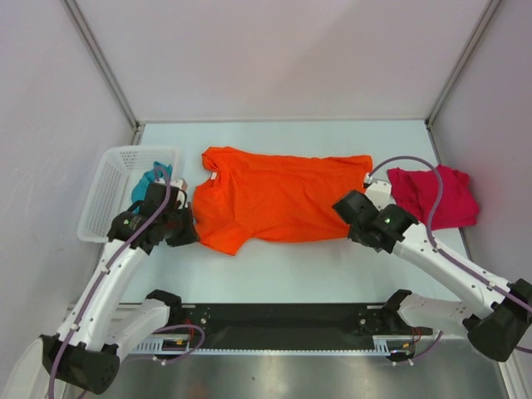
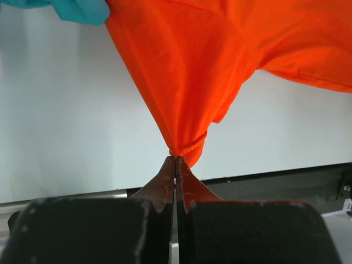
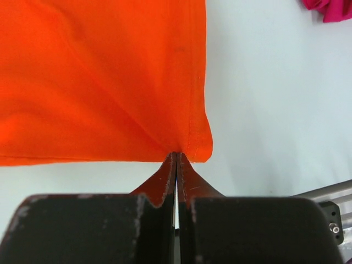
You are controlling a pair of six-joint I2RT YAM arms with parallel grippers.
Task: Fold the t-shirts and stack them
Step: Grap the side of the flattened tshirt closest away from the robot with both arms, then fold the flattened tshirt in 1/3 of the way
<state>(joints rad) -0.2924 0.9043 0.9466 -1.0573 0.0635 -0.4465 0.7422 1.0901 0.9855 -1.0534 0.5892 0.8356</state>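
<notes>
- Note the left gripper: its jaws are pressed together on a bunched point of the orange t-shirt. The cloth fans upward and away from the fingertips in the left wrist view.
- Note the right gripper: its jaws are closed on a hemmed corner of the same shirt. The fabric spreads up and to the left of the tips in the right wrist view.
- Locate the orange t-shirt between the two grippers. Its near side is held up off the table, collar toward the left arm and hem toward the right arm.
- Locate the teal t-shirt just behind the left gripper, hanging at the edge of the white mesh basket.
- Locate the red t-shirt crumpled on the table beyond the right gripper, apart from the orange one.
</notes>
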